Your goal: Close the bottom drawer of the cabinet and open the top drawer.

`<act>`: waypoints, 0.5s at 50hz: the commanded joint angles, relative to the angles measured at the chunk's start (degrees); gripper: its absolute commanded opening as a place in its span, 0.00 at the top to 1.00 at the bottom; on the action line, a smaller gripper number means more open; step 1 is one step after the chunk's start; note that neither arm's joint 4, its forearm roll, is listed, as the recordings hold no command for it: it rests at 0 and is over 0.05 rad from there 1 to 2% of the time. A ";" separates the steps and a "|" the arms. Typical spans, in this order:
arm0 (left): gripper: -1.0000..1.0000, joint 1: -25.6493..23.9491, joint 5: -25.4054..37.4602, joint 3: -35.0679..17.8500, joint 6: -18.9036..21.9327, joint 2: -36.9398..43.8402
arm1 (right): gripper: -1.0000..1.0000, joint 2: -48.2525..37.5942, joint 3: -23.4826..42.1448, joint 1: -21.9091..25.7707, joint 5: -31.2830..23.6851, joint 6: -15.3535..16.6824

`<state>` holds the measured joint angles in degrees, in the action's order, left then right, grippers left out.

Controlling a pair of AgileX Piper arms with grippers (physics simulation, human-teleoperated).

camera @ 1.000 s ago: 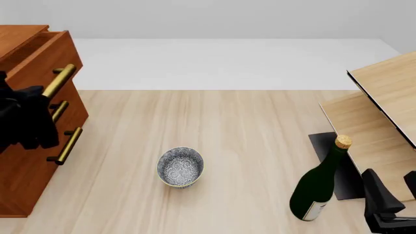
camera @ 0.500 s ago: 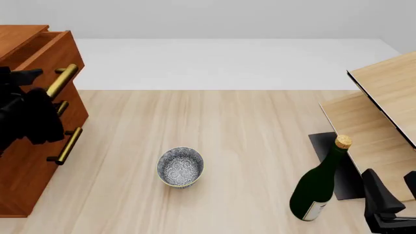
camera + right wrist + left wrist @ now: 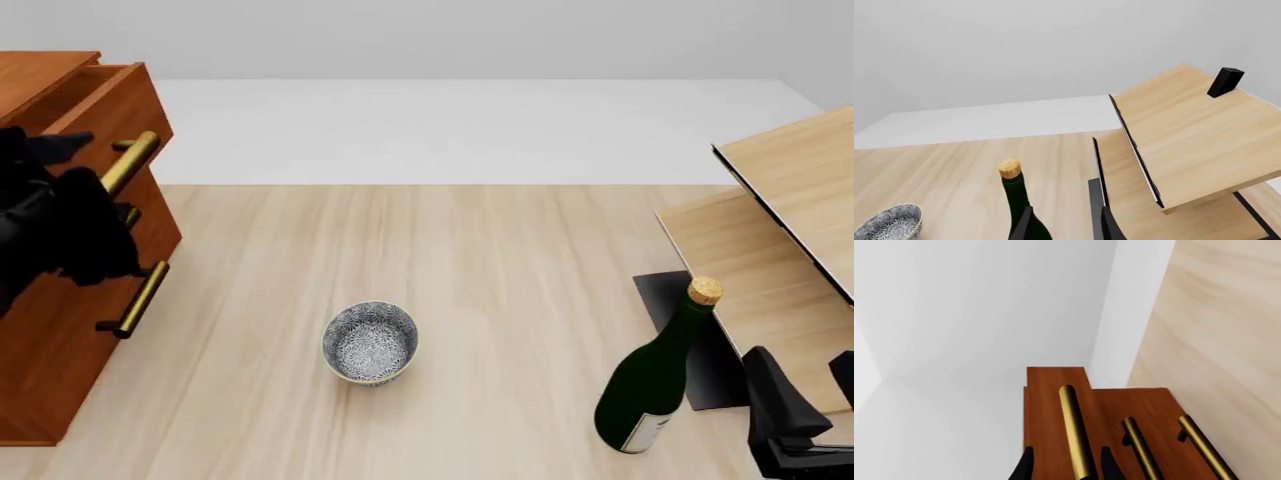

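The reddish-brown cabinet [image 3: 40,390] stands at the table's left edge. Its top drawer [image 3: 118,105] juts out a little past the two below, as the left wrist view also shows. The bottom drawer [image 3: 67,345] sits flush with the middle one, its brass handle [image 3: 140,298] clear of any gripper. My left gripper [image 3: 91,165] is open at the top drawer's brass handle [image 3: 1075,435], one finger on either side of the bar with gaps showing. My right gripper [image 3: 807,395] is open and holds nothing at the near right, far from the cabinet.
A patterned bowl [image 3: 370,342] sits on the table near the middle. A dark green corked bottle [image 3: 654,385] stands just left of the right gripper. A pale wood rack [image 3: 787,230] on a black base fills the right side.
My left gripper has moved only a little further up and to the right at the top handle. The drawers, bowl, bottle and right arm have not moved.
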<state>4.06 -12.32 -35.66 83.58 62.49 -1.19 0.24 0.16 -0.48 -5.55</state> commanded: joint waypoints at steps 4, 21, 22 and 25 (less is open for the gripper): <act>0.00 -0.78 1.20 0.64 -1.40 -0.59 | 0.00 0.03 0.01 -0.01 0.02 -0.08; 0.00 -1.84 3.28 2.08 -2.87 -2.43 | 0.00 0.15 0.03 -0.05 -0.12 -0.20; 0.00 -1.87 3.35 2.07 -2.91 -2.52 | 0.00 0.17 0.04 -0.05 -0.13 -0.21; 0.00 -2.17 4.01 2.19 -3.00 -3.20 | 0.00 0.23 0.03 -0.04 -0.19 -0.24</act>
<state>2.52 -9.63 -34.12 81.22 60.59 -1.07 0.26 0.13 -0.57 -5.70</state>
